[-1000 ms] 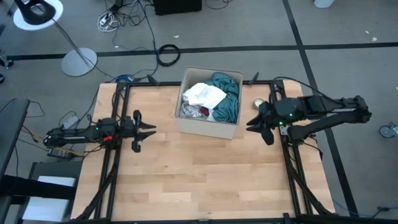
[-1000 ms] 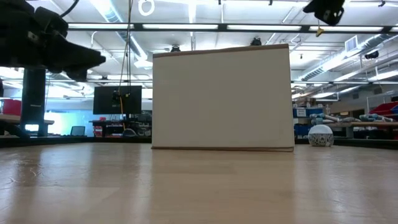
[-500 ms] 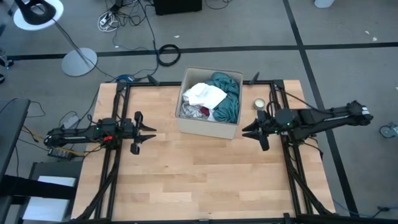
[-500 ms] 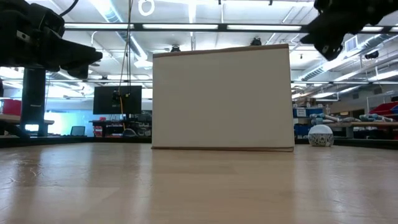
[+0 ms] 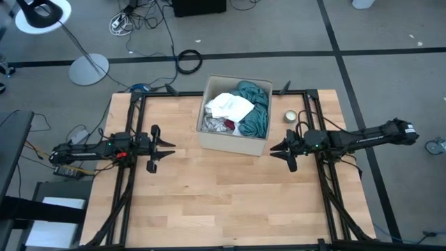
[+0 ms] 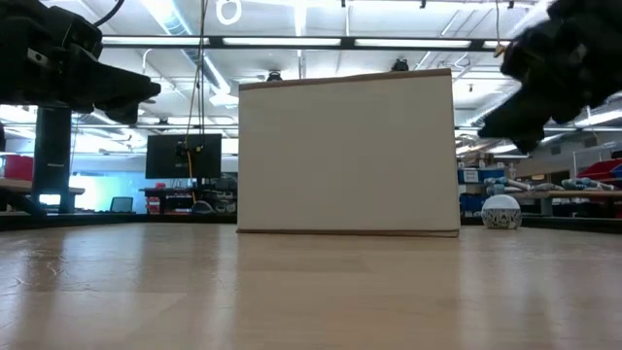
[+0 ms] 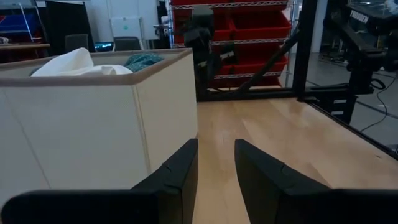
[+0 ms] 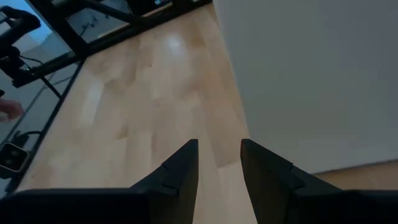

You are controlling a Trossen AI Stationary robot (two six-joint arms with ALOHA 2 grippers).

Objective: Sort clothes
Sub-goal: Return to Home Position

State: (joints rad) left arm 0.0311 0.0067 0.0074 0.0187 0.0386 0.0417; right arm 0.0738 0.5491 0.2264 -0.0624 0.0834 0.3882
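Both claws are empty. The left claw (image 5: 169, 148) hangs over the left side of the worktop (image 5: 223, 199), well apart from the box (image 5: 230, 144). The right claw (image 5: 276, 150) hangs just off the box's right front corner. On each, the fingers stand a narrow gap apart with nothing between them.

The clothes are all heaped in that tan box at the back of the worktop: a white piece (image 5: 226, 106) lies on top, a teal shirt (image 5: 255, 111) is bunched beside it, and darker scraps show underneath. None lie on the wood. A small tin (image 5: 290, 116) sits to the right of the box, behind the right claw.

That stuff looks light and limp — I'd guess it would sag and trail once lifted. The best hold is probably a pinch on a raised fold of the top piece, not a flat patch.

Each arm lies low and nearly level — pointing inward from its own side, wrists straight. To my eye only the left one is at rest; the right is still coming down, so the work isn't done.
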